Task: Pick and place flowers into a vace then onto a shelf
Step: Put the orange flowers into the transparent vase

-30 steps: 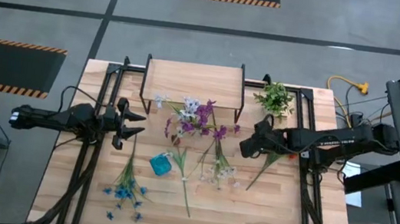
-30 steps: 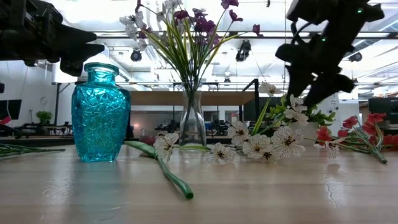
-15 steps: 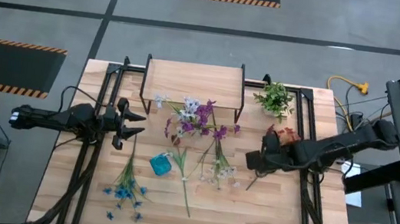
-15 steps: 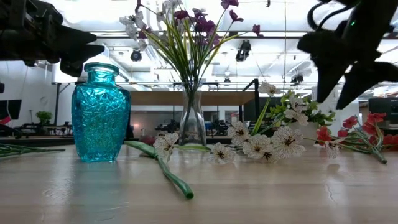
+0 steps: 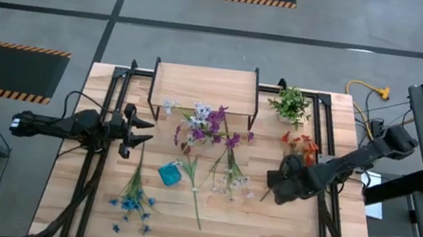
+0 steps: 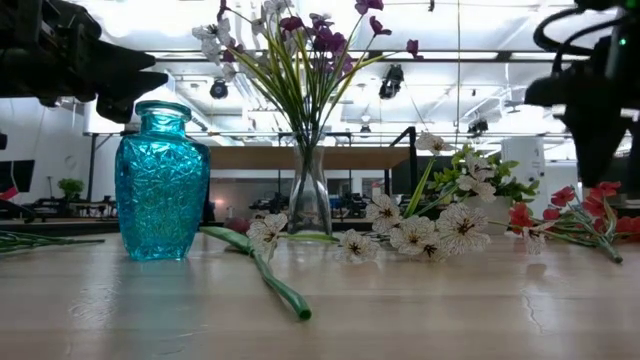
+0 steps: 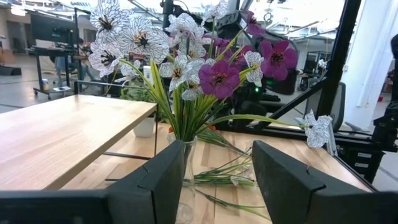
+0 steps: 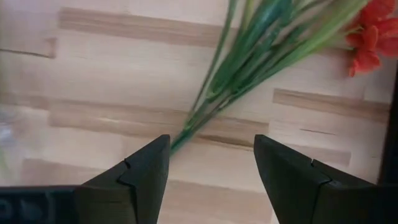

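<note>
On the pale wood-plank surface point(image 5: 62, 197), ringed by grey concrete floor, the right gripper point(image 5: 274, 182) hovers spread-fingered over the orange-red flowers' green stems point(image 8: 249, 62), the left gripper point(image 5: 142, 130) waits parted near the light wooden shelf point(image 5: 206, 84).

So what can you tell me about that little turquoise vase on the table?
The turquoise vase is a small bottle of see-through blue-green glass with a crackled, faceted surface, a short neck and a round rim. It stands upright and empty on the wooden table, near the middle, just in front of the clear vase of flowers. A loose green stem lies beside its base.
</note>
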Available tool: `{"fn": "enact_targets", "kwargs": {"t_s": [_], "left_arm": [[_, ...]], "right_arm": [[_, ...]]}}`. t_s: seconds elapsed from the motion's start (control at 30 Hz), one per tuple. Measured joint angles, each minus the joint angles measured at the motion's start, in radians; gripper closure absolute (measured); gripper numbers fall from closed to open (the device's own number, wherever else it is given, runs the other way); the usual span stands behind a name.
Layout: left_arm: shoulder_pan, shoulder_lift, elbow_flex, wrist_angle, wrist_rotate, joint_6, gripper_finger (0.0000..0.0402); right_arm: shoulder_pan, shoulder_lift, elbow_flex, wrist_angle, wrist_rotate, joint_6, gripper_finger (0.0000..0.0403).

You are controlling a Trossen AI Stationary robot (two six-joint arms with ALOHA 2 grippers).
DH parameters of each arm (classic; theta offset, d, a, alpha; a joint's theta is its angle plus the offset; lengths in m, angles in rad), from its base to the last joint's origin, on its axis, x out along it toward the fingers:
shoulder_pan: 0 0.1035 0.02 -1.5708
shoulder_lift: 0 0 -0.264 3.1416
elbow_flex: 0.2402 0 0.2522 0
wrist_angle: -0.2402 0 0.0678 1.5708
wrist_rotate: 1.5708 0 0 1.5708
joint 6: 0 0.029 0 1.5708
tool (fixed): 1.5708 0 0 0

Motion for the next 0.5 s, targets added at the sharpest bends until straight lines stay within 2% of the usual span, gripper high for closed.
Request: {"fn": "enact_targets", "kwargs": {"t_s": [0.5], "left_arm": [[0.0, 0.0, 0.0, 0.0, 0.0, 0.0, 0.0227]], "right_arm": [[-0.006, 0.254, 0.0, 0.053, 0.037, 0.181, 0.0179]]}}
